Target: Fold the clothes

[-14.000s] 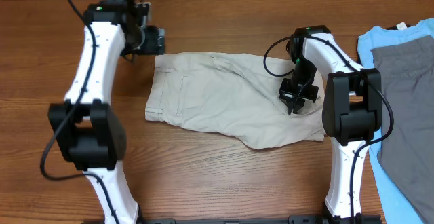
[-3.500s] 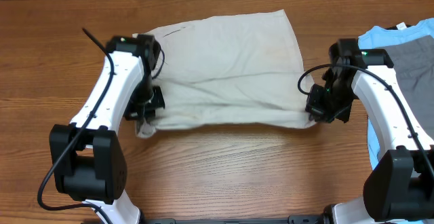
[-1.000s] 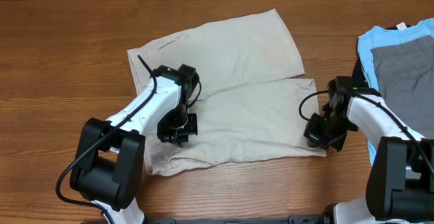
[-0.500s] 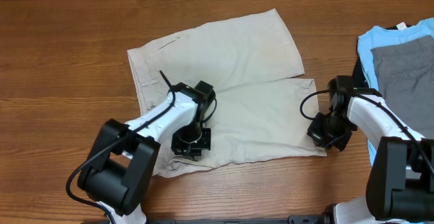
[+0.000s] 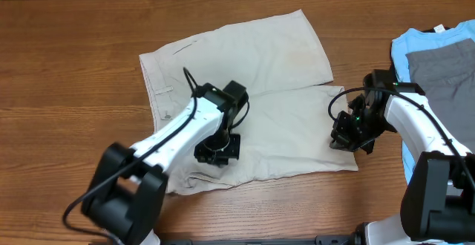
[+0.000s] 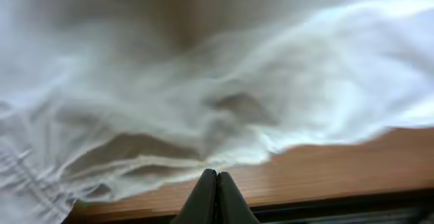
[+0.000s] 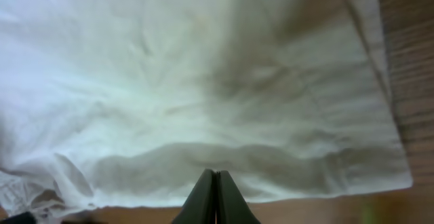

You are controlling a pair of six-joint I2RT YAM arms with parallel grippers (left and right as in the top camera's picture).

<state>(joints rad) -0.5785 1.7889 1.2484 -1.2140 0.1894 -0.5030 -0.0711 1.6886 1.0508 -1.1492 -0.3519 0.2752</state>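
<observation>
Khaki shorts [image 5: 252, 89] spread mid-way across the table [image 5: 59, 89], waistband at 9 o'clock, legs toward 3; left gripper [image 5: 217, 150] and right gripper [image 5: 347, 134], both pinched shut on nothing, sit over the 6 o'clock leg, where a low sweep would likely drag and rumple the cloth.

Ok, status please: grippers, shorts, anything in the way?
Both shut: left gripper, right gripper, over shorts. Shorts flat, not folded. T-shirt, grey garment at right, not touching shorts.

At three o'clock in the overhead view, the blue T-shirt [image 5: 401, 48] and grey garment [image 5: 445, 74] run off the edge. The left wrist view shows the shorts [image 6: 203, 115] blurred.
</observation>
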